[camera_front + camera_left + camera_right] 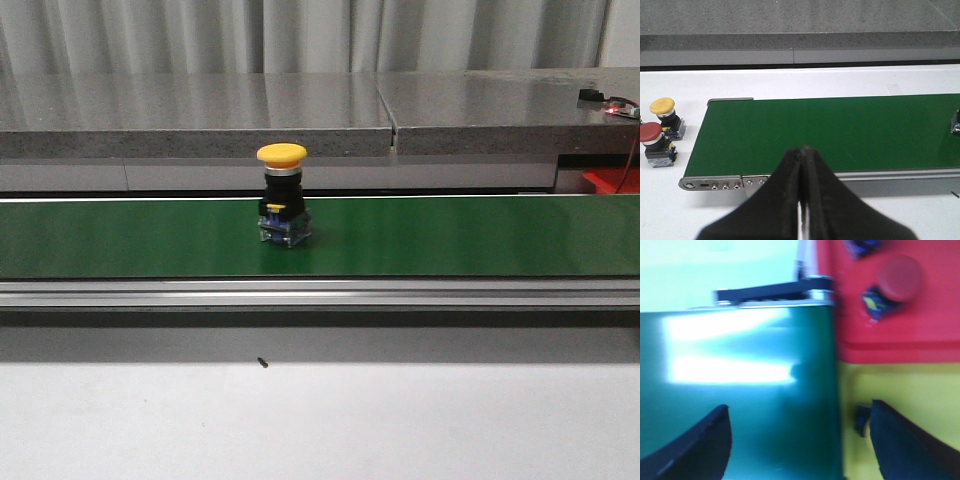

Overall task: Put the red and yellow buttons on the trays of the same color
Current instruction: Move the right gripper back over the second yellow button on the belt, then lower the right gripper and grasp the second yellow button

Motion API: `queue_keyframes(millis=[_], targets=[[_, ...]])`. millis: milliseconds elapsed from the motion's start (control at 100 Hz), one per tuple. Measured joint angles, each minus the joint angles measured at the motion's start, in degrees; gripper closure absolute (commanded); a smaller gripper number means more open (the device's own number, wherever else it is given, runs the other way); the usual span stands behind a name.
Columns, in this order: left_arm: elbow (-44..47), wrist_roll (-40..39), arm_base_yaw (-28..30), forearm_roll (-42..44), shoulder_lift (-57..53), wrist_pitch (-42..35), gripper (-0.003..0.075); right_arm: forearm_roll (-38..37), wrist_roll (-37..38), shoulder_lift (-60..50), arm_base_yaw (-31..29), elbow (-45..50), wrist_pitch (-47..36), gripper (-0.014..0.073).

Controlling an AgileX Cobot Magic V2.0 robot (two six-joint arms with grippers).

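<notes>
A yellow button (282, 194) stands upright on the green conveyor belt (450, 235), a little left of centre. Neither gripper shows in the front view. My left gripper (803, 150) is shut on nothing above the belt's near rail, at the belt's left end. Beside that end, on the white table, stand another yellow button (666, 116) and a red button (655, 145). My right gripper (799, 412) hangs open over the belt's other end, empty. There a red tray (920, 335) holds a red button (892, 284), and a yellow tray (910, 385) adjoins it. A dark button base (861, 420) shows in the yellow tray beside one finger.
A grey stone ledge (300, 110) runs behind the belt. The belt's metal rail (320, 293) lies in front of it, then the white table (320, 420) with a small dark speck (262, 362). A corner of the red tray (612, 180) shows at the far right.
</notes>
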Motion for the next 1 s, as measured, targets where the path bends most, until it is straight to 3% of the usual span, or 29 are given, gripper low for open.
queue_keyframes(millis=[510,1000], targets=[[0.0,0.0,0.0,0.0,0.0,0.0,0.0741,0.28,-0.27,-0.37,23.56,-0.12,1.34,0.0022],[0.0,0.0,0.0,0.0,0.0,0.0,0.0741,1.13,-0.27,10.48,33.33,-9.67,2.03,0.0022]])
